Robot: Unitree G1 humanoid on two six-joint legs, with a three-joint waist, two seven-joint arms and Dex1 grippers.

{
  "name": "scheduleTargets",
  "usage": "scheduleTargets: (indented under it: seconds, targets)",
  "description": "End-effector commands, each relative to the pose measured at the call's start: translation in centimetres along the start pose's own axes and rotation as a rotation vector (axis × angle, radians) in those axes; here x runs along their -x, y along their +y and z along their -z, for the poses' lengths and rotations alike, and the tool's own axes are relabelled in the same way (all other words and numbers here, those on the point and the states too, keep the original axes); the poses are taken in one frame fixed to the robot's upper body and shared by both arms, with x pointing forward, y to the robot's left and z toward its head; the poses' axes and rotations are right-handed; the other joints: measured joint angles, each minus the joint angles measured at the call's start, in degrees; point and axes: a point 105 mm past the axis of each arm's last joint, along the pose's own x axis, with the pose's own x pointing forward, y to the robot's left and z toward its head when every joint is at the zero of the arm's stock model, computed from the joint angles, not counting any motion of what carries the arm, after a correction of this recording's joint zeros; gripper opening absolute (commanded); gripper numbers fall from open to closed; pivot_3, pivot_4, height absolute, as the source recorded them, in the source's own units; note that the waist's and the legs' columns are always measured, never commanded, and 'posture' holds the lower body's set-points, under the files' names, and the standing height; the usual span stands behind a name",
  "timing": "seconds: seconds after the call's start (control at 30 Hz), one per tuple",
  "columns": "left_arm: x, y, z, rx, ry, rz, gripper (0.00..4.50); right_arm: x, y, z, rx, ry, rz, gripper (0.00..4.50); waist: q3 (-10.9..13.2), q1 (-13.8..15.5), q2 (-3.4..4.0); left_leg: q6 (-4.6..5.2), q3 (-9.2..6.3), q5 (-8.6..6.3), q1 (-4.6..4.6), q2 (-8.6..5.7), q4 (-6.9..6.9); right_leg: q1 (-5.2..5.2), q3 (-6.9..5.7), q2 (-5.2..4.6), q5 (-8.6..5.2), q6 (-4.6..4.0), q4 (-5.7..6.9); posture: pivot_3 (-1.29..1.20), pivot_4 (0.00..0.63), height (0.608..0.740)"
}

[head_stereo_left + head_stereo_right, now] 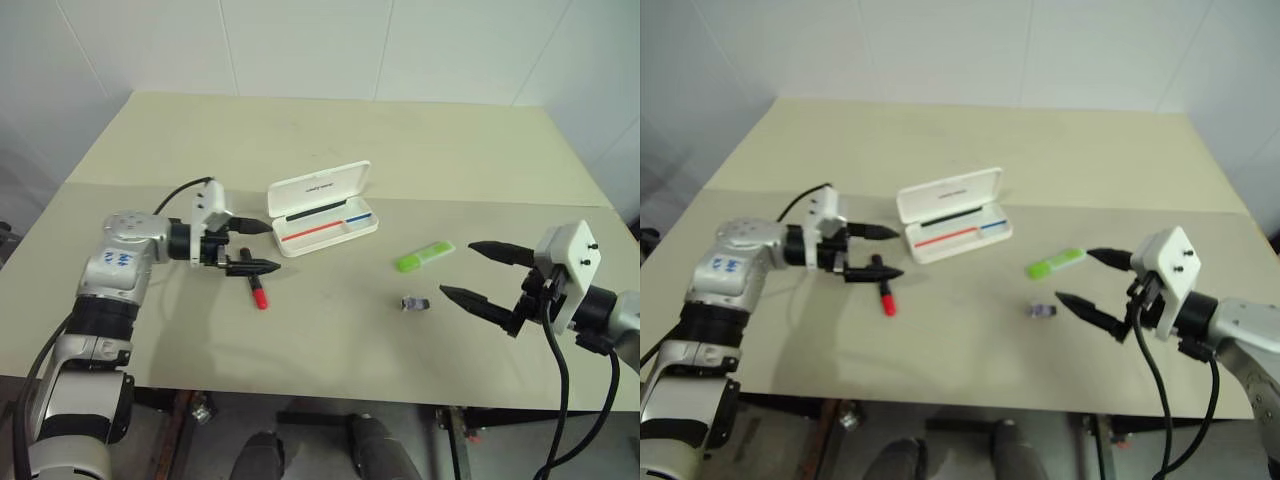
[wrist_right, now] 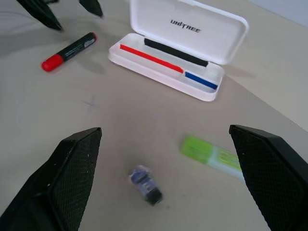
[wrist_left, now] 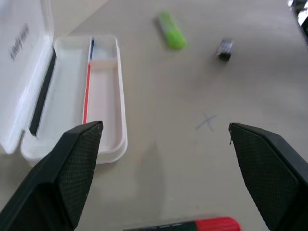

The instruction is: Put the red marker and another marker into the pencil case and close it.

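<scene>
Both my grippers are spread wide, holding nothing: left gripper (image 1: pixel 252 246) just above the red marker (image 1: pixel 257 291), right gripper (image 1: pixel 482 274) near the green highlighter (image 1: pixel 423 256). Pencil case (image 1: pixel 322 208) sits open.

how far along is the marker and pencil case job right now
Barely started. Done: the pencil case already lies open on the table. In hand: nothing is held; the left hand hangs open over the red marker, and the right hand is open near the green highlighter. Left: the marker goes into the case, then the lid is shut.
</scene>
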Motion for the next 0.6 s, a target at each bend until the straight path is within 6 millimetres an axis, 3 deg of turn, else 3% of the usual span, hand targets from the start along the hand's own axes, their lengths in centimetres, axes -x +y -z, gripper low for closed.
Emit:
scheduleTargets:
  seconds: [0.03, 0.37, 0.6]
  targets:
    - [-1.6, 0.7, -0.9, -0.036, 0.007, 0.016, 4.46, 0.6, -0.3, -1.0, 0.025, -0.042, 0.065, 4.50, 0.0, -0.1, 0.00, 0.00, 0.00, 0.00, 0.02, 0.00, 0.00, 0.08, 0.00, -0.01, 0.02, 0.03, -0.07, 0.00, 0.150, 0.740]
    - [-4.8, 3.1, -0.5, -0.041, 0.082, -0.023, 4.46, 1.7, -0.1, -0.4, 0.019, -0.030, 0.152, 4.50, 0.0, -0.3, -0.01, 0.01, -0.06, 0.00, 0.11, -0.03, -0.08, 0.27, 0.01, 0.00, 0.03, 0.08, -0.24, 0.00, 0.150, 0.740]
    - [-6.4, 3.2, 0.6, -0.064, 0.170, -0.009, 4.46, 2.8, -0.2, -0.2, 0.021, -0.014, 0.199, 4.50, 0.0, 0.1, -0.03, 0.02, -0.09, 0.00, 0.14, -0.07, -0.07, 0.34, 0.02, 0.00, 0.04, 0.11, -0.23, 0.00, 0.150, 0.740]
